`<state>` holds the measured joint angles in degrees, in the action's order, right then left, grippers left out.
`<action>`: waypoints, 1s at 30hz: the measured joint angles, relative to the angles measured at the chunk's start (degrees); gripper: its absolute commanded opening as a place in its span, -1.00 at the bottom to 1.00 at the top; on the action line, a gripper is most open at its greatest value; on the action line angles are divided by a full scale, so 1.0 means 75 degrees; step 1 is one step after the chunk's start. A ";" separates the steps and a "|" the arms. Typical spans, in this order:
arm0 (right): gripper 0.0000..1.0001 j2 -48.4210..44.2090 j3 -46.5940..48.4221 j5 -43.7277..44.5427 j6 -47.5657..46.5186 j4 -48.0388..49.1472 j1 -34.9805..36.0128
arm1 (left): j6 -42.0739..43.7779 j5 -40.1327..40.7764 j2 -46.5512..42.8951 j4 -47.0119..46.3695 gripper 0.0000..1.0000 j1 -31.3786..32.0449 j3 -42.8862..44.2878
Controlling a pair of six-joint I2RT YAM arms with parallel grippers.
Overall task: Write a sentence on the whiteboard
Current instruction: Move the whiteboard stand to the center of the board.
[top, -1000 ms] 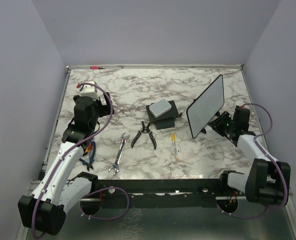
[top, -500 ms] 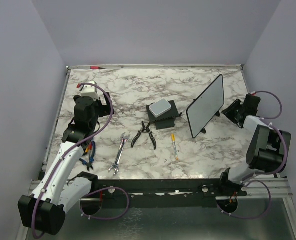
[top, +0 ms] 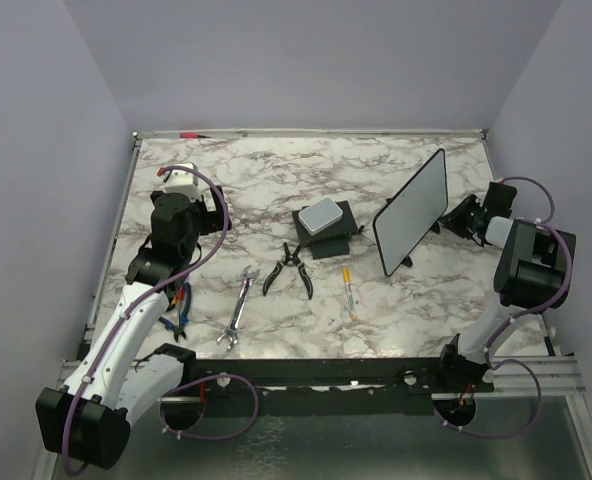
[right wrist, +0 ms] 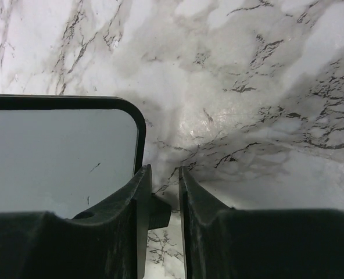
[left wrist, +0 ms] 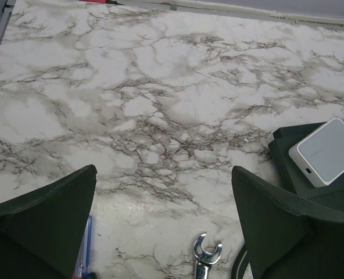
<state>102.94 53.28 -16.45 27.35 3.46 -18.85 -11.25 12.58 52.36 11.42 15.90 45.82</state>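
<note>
Small rectangular whiteboard (top: 413, 212), glossy grey-white face, thin black frame: propped tilted on right part of white marbled bench (top: 276, 170). Right claw (right wrist: 162, 171) just beside its rounded corner, jaws nearly together, small black piece in gap; gripped or not, cannot tell. Black block with light grey pad (top: 324, 225) left of board, apart. Left claw (left wrist: 163, 229) spread wide, holding nothing, above bench.

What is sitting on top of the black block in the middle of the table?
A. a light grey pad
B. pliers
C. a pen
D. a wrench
A: the light grey pad rests on the black block, while the wrench, pliers and pen lie on the table nearer the arms.
</note>
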 measured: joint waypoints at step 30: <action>-0.25 -0.2748 -0.2602 -0.0294 0.0093 -0.0242 0.0507 | 0.0117 -0.0813 0.0017 -0.0166 0.98 0.0248 -0.0035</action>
<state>82.32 33.76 -18.65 28.05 1.65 -15.05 -10.37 6.48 52.49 10.17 17.76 45.56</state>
